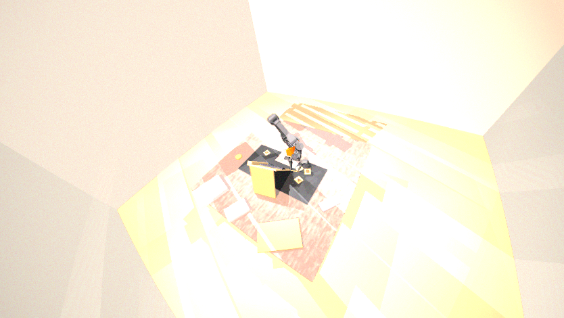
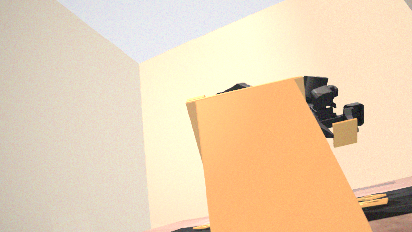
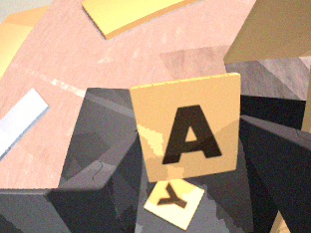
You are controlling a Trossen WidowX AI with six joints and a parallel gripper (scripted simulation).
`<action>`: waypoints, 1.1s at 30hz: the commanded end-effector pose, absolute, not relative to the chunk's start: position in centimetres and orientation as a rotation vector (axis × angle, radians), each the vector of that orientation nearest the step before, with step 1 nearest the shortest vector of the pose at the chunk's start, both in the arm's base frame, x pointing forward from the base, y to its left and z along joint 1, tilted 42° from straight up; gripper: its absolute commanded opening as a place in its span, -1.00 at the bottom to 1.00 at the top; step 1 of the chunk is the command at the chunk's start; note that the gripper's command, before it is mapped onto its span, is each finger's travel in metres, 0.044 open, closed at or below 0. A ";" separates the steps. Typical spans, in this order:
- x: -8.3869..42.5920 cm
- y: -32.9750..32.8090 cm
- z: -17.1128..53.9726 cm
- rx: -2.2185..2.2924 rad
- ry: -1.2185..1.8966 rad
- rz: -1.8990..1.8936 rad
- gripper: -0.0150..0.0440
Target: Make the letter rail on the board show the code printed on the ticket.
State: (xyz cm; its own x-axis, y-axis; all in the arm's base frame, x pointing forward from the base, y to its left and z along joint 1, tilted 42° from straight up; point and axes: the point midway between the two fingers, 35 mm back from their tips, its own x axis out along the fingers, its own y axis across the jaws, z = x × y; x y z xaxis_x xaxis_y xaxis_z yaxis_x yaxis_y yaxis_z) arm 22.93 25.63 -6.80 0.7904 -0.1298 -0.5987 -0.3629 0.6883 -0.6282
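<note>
My gripper (image 1: 297,167) (image 2: 343,130) is shut on the A tile (image 2: 345,136) (image 3: 186,131), which stands upright between the fingers with its letter facing the wrist camera. It is held above the dark mat (image 1: 308,195) (image 3: 95,112), beside the tall yellow-orange board (image 1: 263,180) (image 2: 259,161). A Y tile (image 3: 174,202) lies below it on the mat, turned askew. In the top view, two tiles (image 1: 308,171) (image 1: 298,180) lie right of the board and another tile (image 1: 266,152) lies behind it to the left. The rail's contents and the ticket's code cannot be read.
An orange object (image 1: 291,151) stands close to the arm behind the board. A yellow panel (image 1: 280,235) and pale blocks (image 1: 237,210) (image 1: 213,189) lie on the counter in front. A white block (image 1: 329,203) (image 3: 22,121) lies to the right, and a small orange item (image 1: 239,156) at the left.
</note>
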 end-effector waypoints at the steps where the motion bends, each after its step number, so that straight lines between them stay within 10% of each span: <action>1: 22.9 25.6 -6.9 -0.821 0.668 0.146 -0.49; 33: 23.5 24.8 -5.6 -0.822 0.668 0.146 -0.49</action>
State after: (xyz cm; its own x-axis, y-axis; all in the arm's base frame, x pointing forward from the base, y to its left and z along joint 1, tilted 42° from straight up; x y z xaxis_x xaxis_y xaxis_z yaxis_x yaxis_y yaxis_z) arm 23.42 24.73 -6.00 0.7873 -0.1380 -0.6010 -0.3661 0.6796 -0.6357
